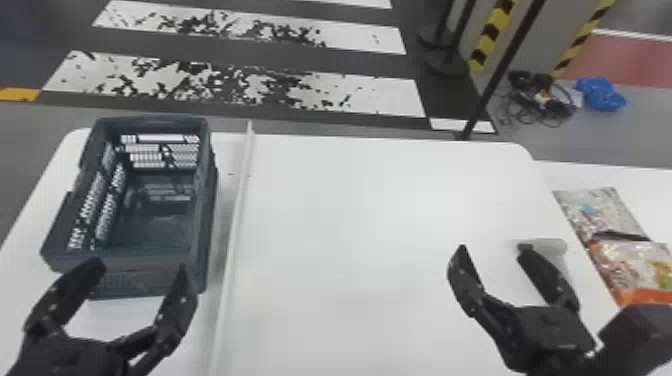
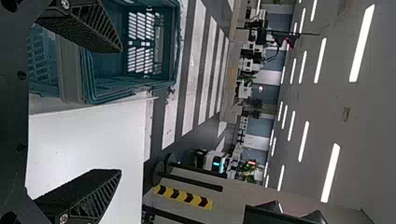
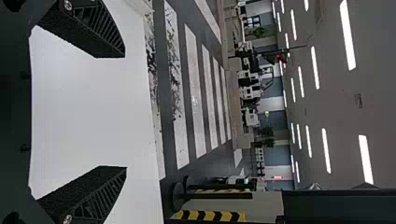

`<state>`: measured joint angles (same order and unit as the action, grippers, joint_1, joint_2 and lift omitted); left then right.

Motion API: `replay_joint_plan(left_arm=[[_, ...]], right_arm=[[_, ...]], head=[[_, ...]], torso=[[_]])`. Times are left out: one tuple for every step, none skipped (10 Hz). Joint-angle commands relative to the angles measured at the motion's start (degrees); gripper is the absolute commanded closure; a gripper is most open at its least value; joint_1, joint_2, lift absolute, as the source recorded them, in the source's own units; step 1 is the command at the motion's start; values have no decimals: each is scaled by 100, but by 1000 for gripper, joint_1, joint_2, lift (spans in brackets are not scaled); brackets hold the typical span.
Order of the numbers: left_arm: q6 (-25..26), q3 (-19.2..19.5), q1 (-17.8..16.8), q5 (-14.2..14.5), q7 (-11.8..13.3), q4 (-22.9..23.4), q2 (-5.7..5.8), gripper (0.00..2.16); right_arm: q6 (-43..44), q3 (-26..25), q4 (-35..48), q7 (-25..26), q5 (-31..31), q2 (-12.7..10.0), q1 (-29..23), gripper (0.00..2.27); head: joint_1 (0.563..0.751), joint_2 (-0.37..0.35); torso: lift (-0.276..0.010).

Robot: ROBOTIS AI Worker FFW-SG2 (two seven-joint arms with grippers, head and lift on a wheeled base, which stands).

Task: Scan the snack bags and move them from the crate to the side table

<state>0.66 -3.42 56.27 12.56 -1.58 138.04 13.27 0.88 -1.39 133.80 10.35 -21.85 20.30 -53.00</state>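
A: Pls tell me, how far is the job?

B: Almost at the end, IMO. The crate [image 1: 200, 250] stands ahead of the L gripper [image 1: 139, 266], and I judge that it holds no more bags. Its near wall hides a bit of the floor, so not 100% sure.

A: OK, and where are the snack bags?

B: At least two lie to the right of the R gripper [image 1: 494, 247], on the side table [image 1: 655, 192]. The silvery bag [image 1: 600, 212] is farther ahead; the orange-and-silver bag [image 1: 632, 270] is nearer to the robot, just beside the first.

A: Are the bags scanned, Y/N?

B: Cannot tell. Btw, a pale grey object [image 1: 552, 246] is on the main table [image 1: 375, 225], close to the R gripper's outer finger. Maybe it is for the scan, but its kind is not clear.

A: And the end effectors?

B: Both have the fingers spread, w/ nothing between them. The L gripper is over the near side of the crate or just before it; contact I cannot confirm. The white divider strip [image 1: 235, 225] runs between the two grippers.

A: So what is left?

B: Prob. only a last check of the crate, and a rescan if some bag is missed.
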Motion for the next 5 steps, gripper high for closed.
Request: replay_joint_plan(left_arm=[[1,8,-28,36,0,-14,0,73],[18,34,-37,71,9,-23,0,73],[36,69,-46,150,44,-23,0,73],[36,87,-46,168,53,-23,9,73],[89,87,-72,185,61,-40,9,73]], right_arm=[[-84,-10,6,-59,-4,1,-9,66],[-84,-19,15,-59,-4,-8,-18,66],[-67,-28,32,-59,-4,1,-18,66],[-49,-37,32,-59,-4,1,-18,66],[-49,-45,32,-59,-4,-8,-26,76]], head=[[695,-129],[695,-125],[695,-123],[695,-122],[695,-121]], torso=[[-87],[-87],[-87],[-87],[-87]])
